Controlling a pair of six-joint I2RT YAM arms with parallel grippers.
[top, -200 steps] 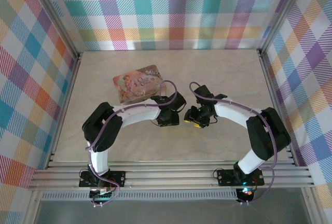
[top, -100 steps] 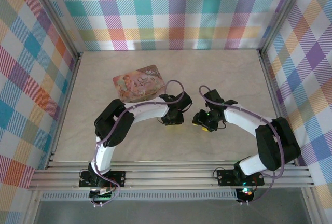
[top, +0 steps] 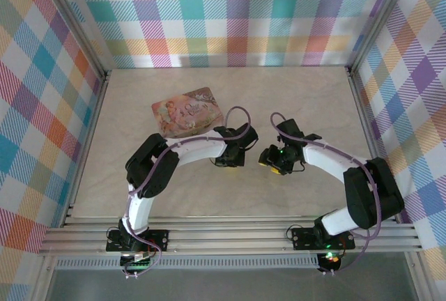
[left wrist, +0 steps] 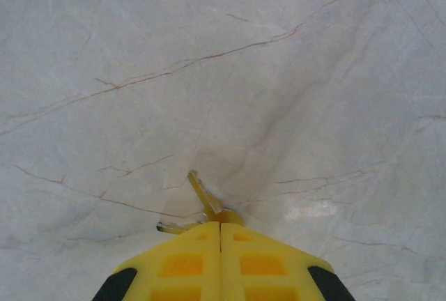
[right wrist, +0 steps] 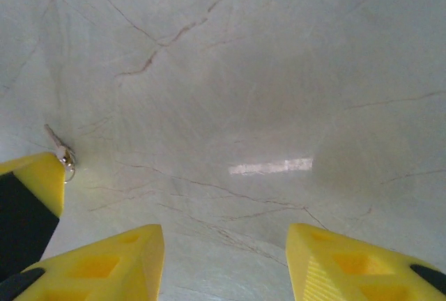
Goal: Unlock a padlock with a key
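Observation:
In the left wrist view my left gripper (left wrist: 221, 226) is shut on the key (left wrist: 200, 191). The key's thin blade sticks out up and to the left of the yellow fingertips, just above the marble table (left wrist: 293, 71). A second small blade (left wrist: 171, 228) pokes out on the left. From above, the left gripper (top: 237, 155) and the right gripper (top: 273, 161) face each other mid-table, a short gap apart. My right gripper (right wrist: 224, 245) is open over bare marble. The key (right wrist: 54, 138) and its ring show at the left edge of the right wrist view. The padlock is out of view.
A pink illustrated tin (top: 188, 111) lies flat behind the left arm, toward the back left. Checked walls close the table on three sides, with metal rails along the near edge (top: 230, 235).
The left jaws have closed onto the key. Both grippers shifted a little to the right over the table, and the right one drew slightly nearer the front.

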